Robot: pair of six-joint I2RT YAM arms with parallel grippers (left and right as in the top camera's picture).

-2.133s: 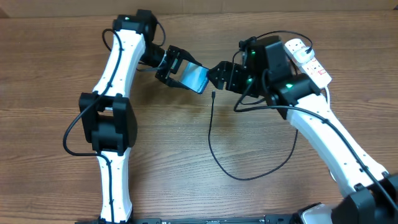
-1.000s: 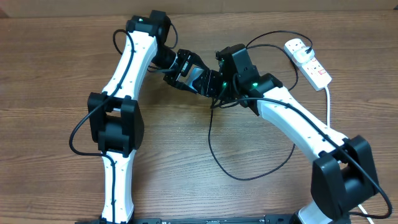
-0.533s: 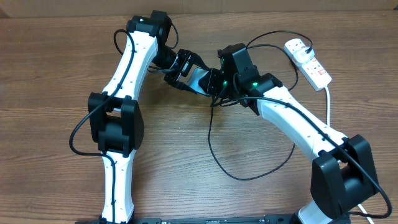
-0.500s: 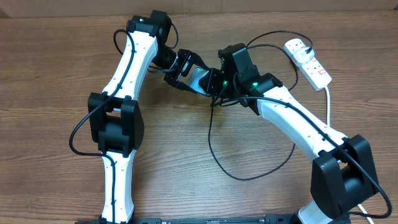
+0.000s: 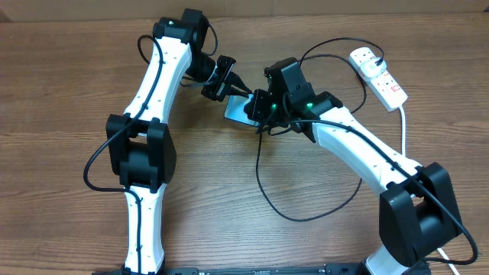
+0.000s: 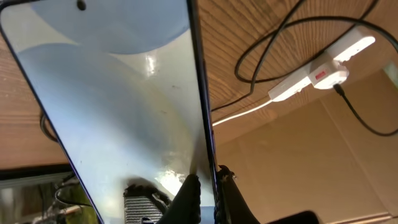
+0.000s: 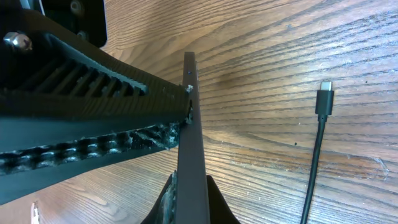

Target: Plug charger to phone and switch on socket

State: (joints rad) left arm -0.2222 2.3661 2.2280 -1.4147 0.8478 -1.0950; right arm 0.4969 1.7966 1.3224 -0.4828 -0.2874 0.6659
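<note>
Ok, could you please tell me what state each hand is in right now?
Left hand: closed, pinching the phone by its edge.
Right hand: closed on the phone too.

nothing legible — the phone (image 6: 118, 106) screen shows only pale blue shapes, and marks on the socket (image 5: 378, 75) are too small.

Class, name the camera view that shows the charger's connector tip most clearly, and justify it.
Right wrist: the charger's connector tip lies bare on the table, apart from the phone, its shape clear. Overhead shows the cable in a long loop, the tip too small to make out. Left wrist shows only cable stretches near the socket.
</note>
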